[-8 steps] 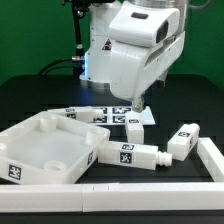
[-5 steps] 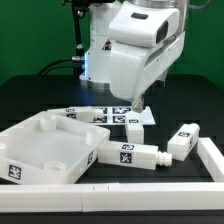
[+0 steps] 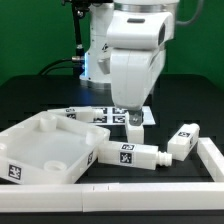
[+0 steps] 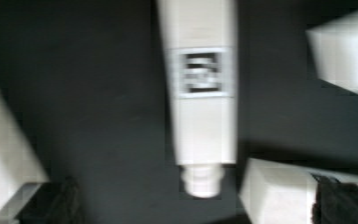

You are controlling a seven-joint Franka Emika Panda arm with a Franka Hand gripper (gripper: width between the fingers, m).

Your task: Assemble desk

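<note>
Single arm (image 3: 135, 45) over the black table (image 3: 185, 108). The gripper (image 3: 130, 108) points down with its jaws spread wide and nothing between them. In the wrist view the gripper (image 4: 194, 205) shows only as two dark fingers (image 4: 345, 200) at opposite edges of the picture, with table and part of a white block between them. The front leg (image 3: 135, 127) lies flat on the table directly under the gripper, apart from it and not touched. In the wrist view this front leg (image 4: 197, 110) runs lengthwise through the middle, its tag (image 4: 199, 72) facing up. Its round peg (image 4: 199, 182) ends just short of the line between the fingers. The desk top (image 3: 55, 168) sits on the exterior view's left, rim up and slightly tilted, well apart from the gripper. The front leg (image 3: 128, 155) lies on its side, one end against the desk top's near corner. The tilted leg (image 3: 182, 140) lies toward the exterior view's right, near the white rail (image 3: 212, 160). The rear leg (image 3: 75, 113) lies behind the desk top, beside the marker board (image 3: 105, 114). A white block (image 4: 282, 190) next to one finger in the wrist view is the tilted leg.
</note>
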